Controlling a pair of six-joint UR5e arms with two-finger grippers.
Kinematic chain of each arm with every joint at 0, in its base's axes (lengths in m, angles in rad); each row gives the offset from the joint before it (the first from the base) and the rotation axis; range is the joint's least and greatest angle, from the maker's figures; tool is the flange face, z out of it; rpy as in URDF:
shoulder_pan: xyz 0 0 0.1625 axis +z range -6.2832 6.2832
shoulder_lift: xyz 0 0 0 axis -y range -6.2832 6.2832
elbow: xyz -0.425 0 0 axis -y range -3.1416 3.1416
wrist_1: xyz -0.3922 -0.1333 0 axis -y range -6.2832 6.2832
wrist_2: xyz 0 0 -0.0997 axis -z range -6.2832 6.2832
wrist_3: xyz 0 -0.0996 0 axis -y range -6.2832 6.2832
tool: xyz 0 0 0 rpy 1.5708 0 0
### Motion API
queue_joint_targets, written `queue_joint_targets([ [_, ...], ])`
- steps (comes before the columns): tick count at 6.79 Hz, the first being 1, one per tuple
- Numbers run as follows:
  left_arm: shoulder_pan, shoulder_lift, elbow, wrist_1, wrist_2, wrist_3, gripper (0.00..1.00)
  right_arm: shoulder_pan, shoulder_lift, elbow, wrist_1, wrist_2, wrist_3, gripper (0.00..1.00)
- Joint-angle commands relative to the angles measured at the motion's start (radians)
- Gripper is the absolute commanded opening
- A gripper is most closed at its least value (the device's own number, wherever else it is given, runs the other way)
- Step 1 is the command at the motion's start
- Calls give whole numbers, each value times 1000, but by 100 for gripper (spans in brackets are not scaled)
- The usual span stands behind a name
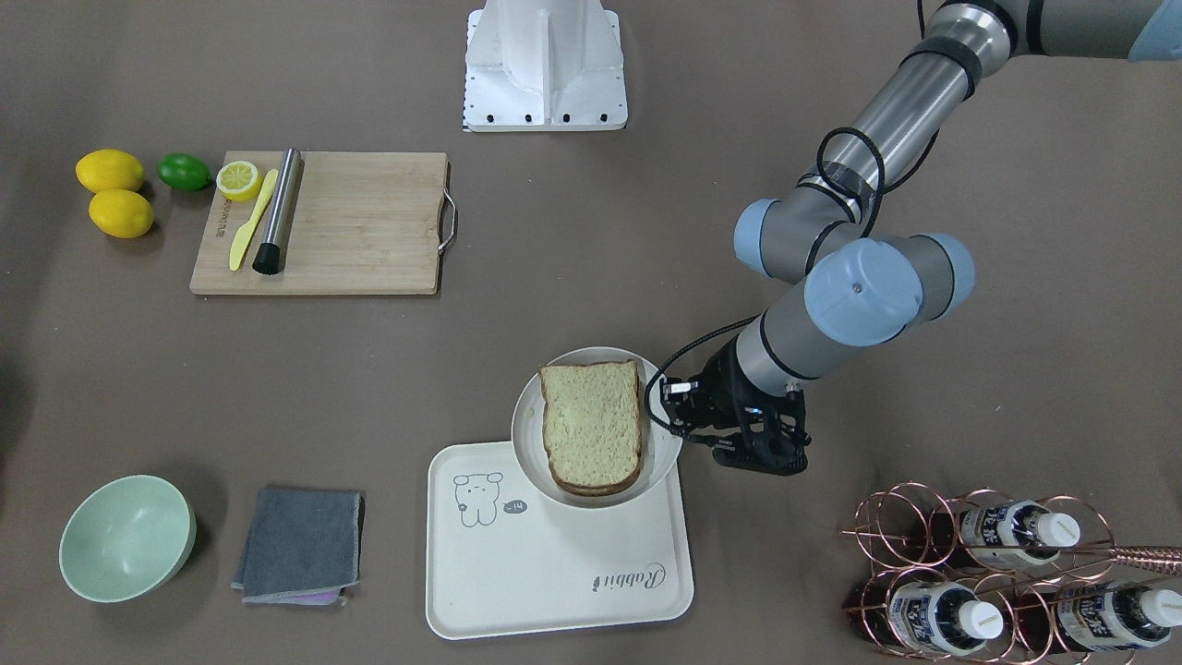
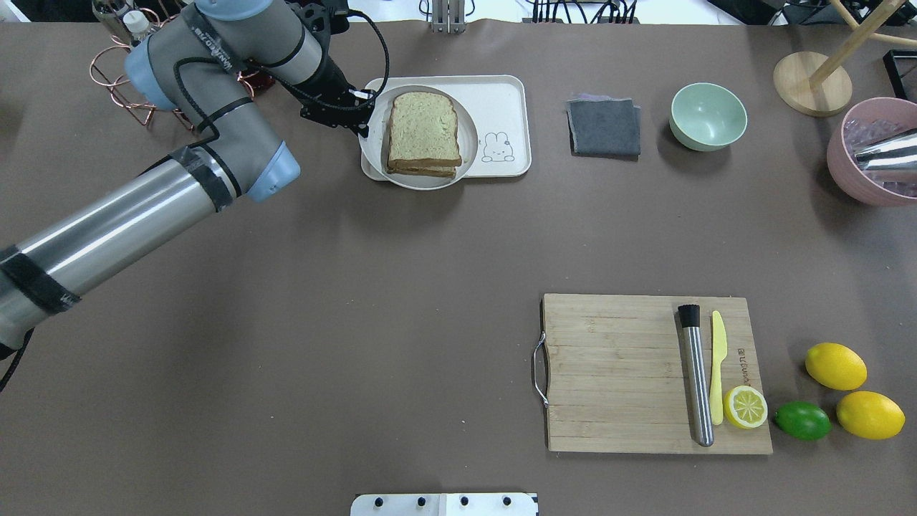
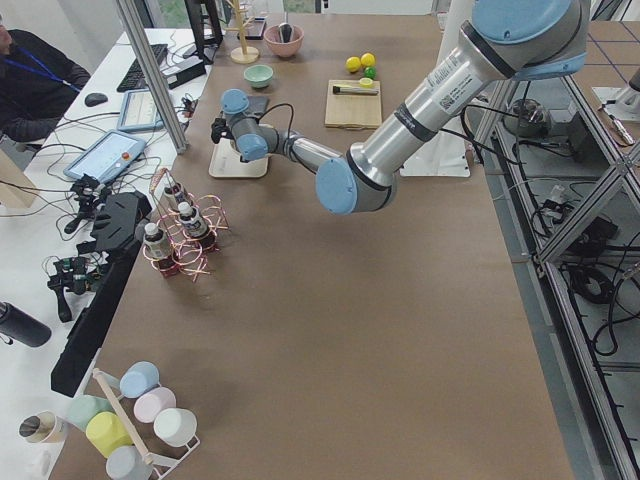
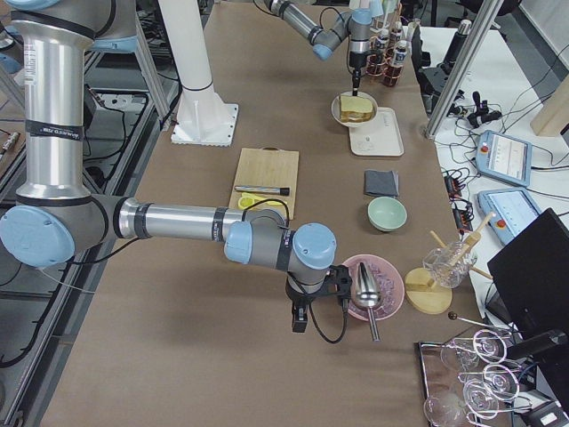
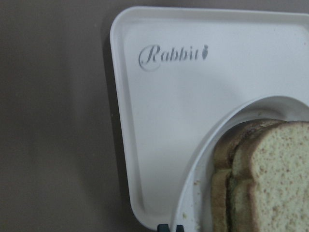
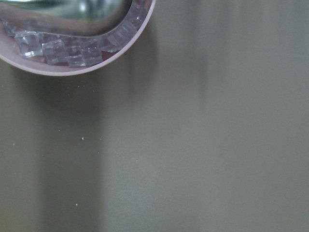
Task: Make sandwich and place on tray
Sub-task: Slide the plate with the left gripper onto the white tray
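Observation:
The sandwich (image 1: pixel 591 425), two speckled brown-crusted slices stacked, lies on a round white plate (image 1: pixel 526 434). The egg is hidden between the slices. The plate is held up over the cream tray (image 1: pixel 554 573) with the bear drawing. My left gripper (image 1: pixel 667 416) is at the plate's rim, beside the sandwich, and looks shut on it. In the left wrist view its fingertips (image 5: pixel 162 227) sit close together at the rim, with the tray (image 5: pixel 193 106) below. My right gripper (image 4: pixel 300 322) shows only in the exterior right view, beside a pink bowl (image 4: pixel 382 307). I cannot tell whether it is open or shut.
A wooden cutting board (image 1: pixel 360 231) holds a steel rod, a yellow knife and a lemon half, with lemons and a lime beside it. A green bowl (image 1: pixel 125 536) and a grey cloth (image 1: pixel 300 545) lie near the tray. A copper bottle rack (image 1: pixel 997 573) stands close to my left arm.

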Motion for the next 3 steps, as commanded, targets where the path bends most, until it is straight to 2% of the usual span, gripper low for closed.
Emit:
queue_joint_targets([
  [1, -16, -144, 219, -30, 26, 21, 0, 0, 5, -1, 0, 0, 0, 100],
  [2, -8, -190, 307, -75, 50, 21, 0, 0, 8, -2, 0, 0, 2, 100],
  [3, 8, -198, 318, -77, 81, 21, 0, 0, 9, -2, 0, 0, 0, 100],
])
